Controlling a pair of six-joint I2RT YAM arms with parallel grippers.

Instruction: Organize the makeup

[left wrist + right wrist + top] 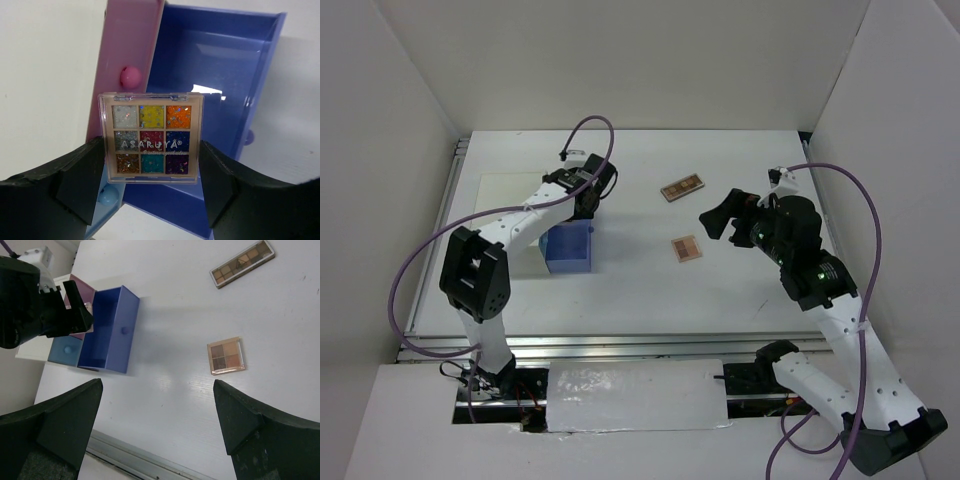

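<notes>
My left gripper (582, 196) is shut on the multicoloured eyeshadow palette (151, 137) and holds it by its side edges just above the pulled-out blue drawer (215, 75); the palette is between the fingers (75, 175). The drawer (568, 248) looks empty. A long brown palette (682, 188) and a small square peach palette (687, 248) lie flat on the table's middle; both show in the right wrist view, the long one (242, 262) and the square one (226, 355). My right gripper (715, 222) is open and empty, raised right of the two palettes.
The white box (505, 200) stands at the left, with a shut pink drawer (131, 55) and a light-blue drawer knob (108, 196) beside the open blue one (107, 327). White walls enclose the table. A metal rail (620, 345) runs along the near edge.
</notes>
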